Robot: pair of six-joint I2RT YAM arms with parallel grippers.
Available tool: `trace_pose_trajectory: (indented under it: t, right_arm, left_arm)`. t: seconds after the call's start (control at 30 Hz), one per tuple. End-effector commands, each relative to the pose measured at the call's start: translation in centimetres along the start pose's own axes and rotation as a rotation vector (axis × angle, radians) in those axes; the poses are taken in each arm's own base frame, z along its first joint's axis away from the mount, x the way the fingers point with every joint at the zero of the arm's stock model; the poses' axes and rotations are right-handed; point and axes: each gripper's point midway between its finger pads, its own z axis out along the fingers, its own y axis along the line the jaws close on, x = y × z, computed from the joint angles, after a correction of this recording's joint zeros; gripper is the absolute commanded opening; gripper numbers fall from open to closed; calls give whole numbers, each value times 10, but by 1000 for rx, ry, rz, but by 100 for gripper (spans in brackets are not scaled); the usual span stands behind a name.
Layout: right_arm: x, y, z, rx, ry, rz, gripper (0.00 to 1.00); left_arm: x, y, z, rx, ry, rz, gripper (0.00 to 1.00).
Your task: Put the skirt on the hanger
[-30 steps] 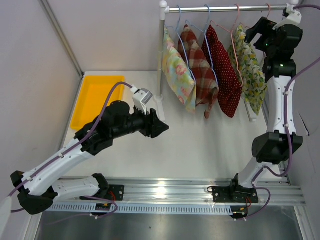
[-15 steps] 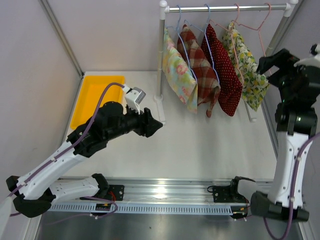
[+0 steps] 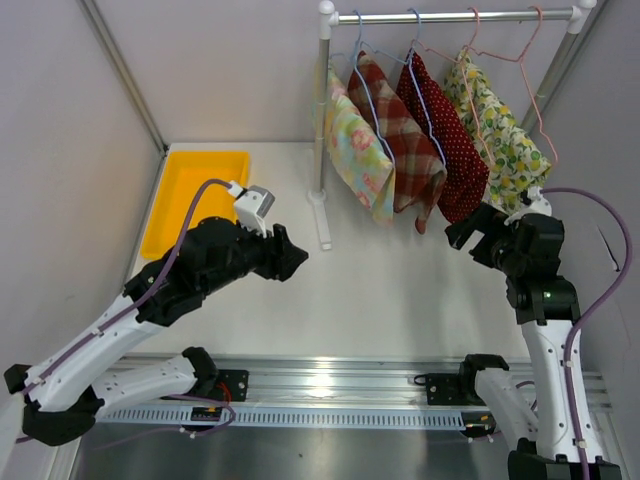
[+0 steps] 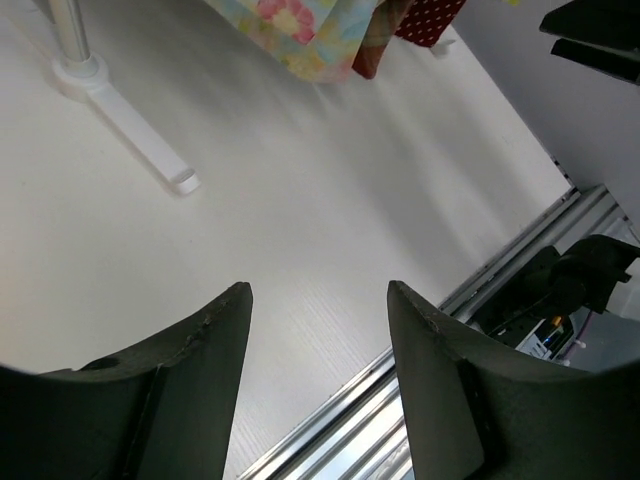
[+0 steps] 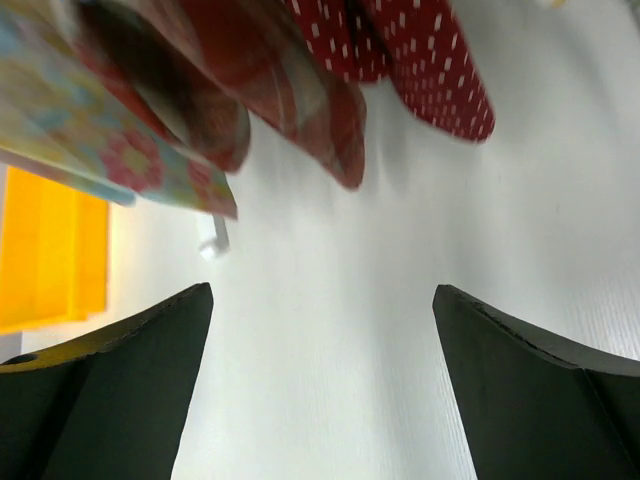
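Yellow-green and scattered with lemons, the lemon-print skirt (image 3: 505,140) hangs near the right end of the clothes rack (image 3: 323,110). It is draped on a pink hanger (image 3: 470,45) whose hook sits over the rack's top bar. Three more hang on the same bar to its left: a red dotted skirt (image 3: 440,140), a red plaid skirt (image 3: 395,140) and, closest to the rack's white post, a pastel flowered skirt (image 3: 355,150). A second pink hanger (image 3: 537,90) hangs bare and tilted at the rack's far right end, beyond the lemon-print skirt.

The right pincer (image 3: 466,230) hovers below the right half of the rack. In the top view it sits just under the hem of the red dotted skirt, and in its own wrist view the hems are clear of it. That wrist view shows both fingers (image 5: 120,370) spread wide with only the white surface (image 5: 340,330) between them, so it holds nothing.

The left pincer (image 3: 293,252) hangs above the surface to the left of the rack's post, near the rack's foot (image 4: 130,120). Its fingers (image 4: 190,380) also stand well apart, though with a narrower gap, and nothing is between them.

A yellow tray (image 3: 190,190) lies on the surface farther left of the rack, close to the back corner.
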Motion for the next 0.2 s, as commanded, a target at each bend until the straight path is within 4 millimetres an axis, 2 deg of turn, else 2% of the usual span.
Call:
trace_pose_trajectory:
  t: [0.0,0.17]
  right_arm:
    - [2,5,-1,-30,-2,-8,100]
    - [2,-1,2,-1,2,-41,100]
  left_arm:
    - [8,14,-5,-59,-14,-48,62]
    - [16,20,-7,-75,-12,-62,63]
